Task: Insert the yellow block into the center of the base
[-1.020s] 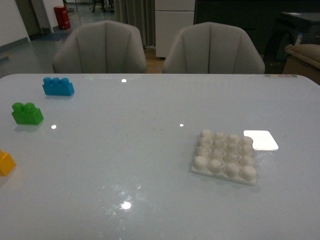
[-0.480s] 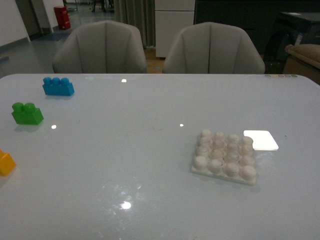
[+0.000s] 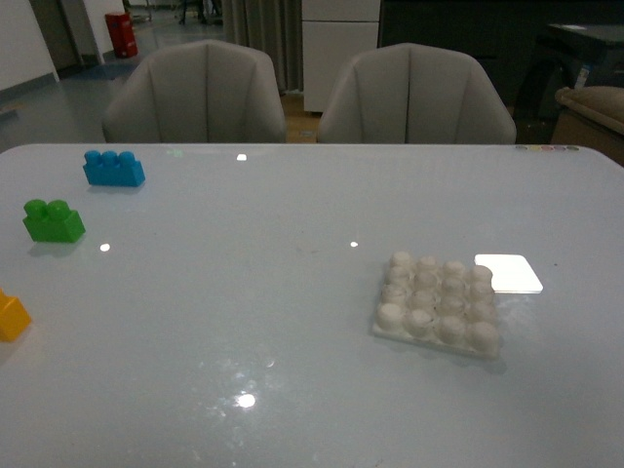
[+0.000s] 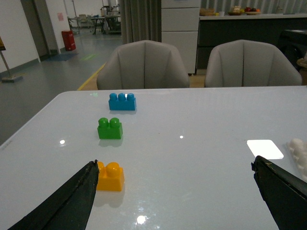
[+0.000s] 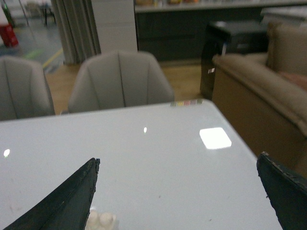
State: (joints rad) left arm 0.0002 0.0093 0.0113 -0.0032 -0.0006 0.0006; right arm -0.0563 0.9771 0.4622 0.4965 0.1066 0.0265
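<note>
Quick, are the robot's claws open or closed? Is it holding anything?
Left gripper: open, holding nothing.
Right gripper: open, holding nothing.

1. No lettering, brand or number is legible in any view.
2. The coloured strip [image 5: 187, 102] at the table [image 5: 144, 163] edge shows only tinted patches (too blurred to read).
3. The pink notice [image 4: 60, 17] in the background is illegible.

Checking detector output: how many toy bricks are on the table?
3, all on the robot's left: blue brick farthest, green brick nearer, yellow brick nearest, cut off by the front view's edge. No others visible.
</note>
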